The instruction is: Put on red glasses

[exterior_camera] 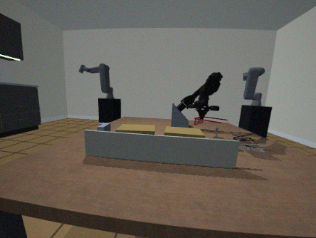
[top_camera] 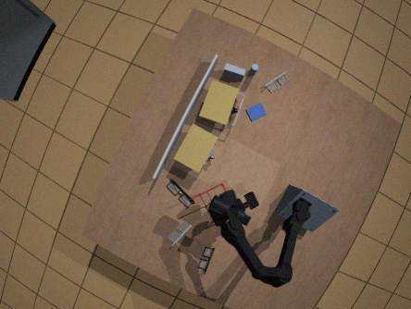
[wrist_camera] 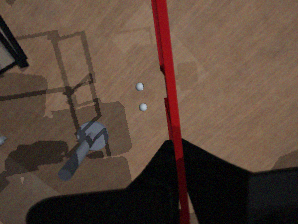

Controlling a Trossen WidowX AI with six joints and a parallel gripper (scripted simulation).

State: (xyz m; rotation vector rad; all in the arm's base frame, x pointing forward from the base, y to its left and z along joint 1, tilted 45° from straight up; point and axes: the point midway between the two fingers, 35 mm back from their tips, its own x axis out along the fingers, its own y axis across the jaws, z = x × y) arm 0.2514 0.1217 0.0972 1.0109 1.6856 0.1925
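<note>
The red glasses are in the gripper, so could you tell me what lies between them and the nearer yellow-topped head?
In the top view, only bare table separates the red glasses, held in the gripper, from the nearer head. The dark-framed glasses lie off to the side.
</note>
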